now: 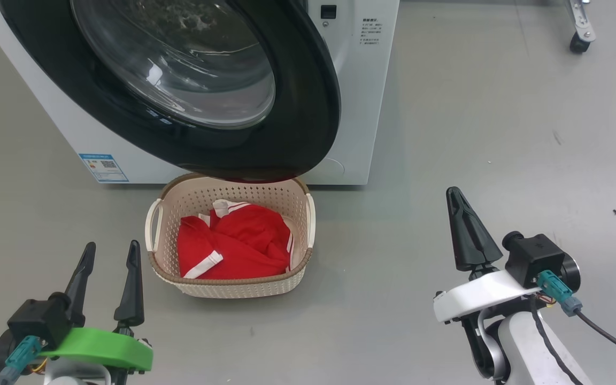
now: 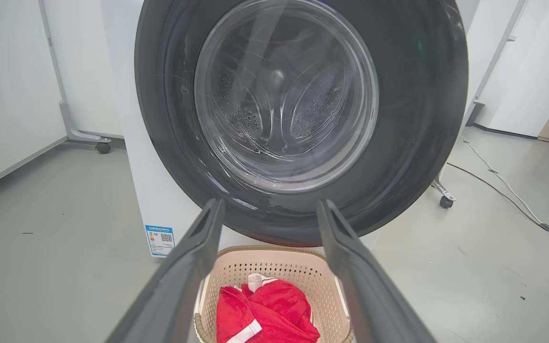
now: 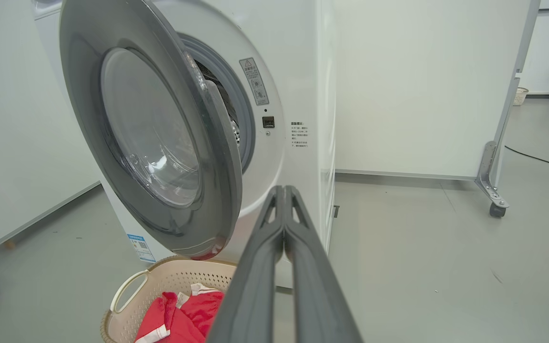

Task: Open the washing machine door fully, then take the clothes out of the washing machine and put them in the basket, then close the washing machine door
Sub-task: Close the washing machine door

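We judge the unloading done and the last step in hand: closing the washing machine door (image 1: 190,80). The clothes (image 1: 238,243), red with white trim, lie bundled in the basket (image 1: 233,286), which sits on the floor at lower centre of the head view, just in front of the washing machine (image 1: 361,80). Through the door's glass in the left wrist view we see only bare studded drum, so we take the machine to be empty, though the lower part of the drum is hidden.

In the right wrist view the door stands swung well out from the machine's front, upper left of the frame, with the grey gasket (image 3: 248,138) and the latch socket (image 3: 268,122) exposed beside it. In the head view its black lower rim hangs over the far edge of the basket.

The left gripper (image 1: 113,245), at lower left of the head view, has its fingers spread apart and empty. The right gripper (image 1: 453,193), at lower right, has its fingers pressed together on nothing, forming a single blunt point.

The next move calls for that closed right gripper to reach the door's outer face near its free edge and push it toward the latch. We cannot tell how much the rim clears the basket, so the swing deserves care.
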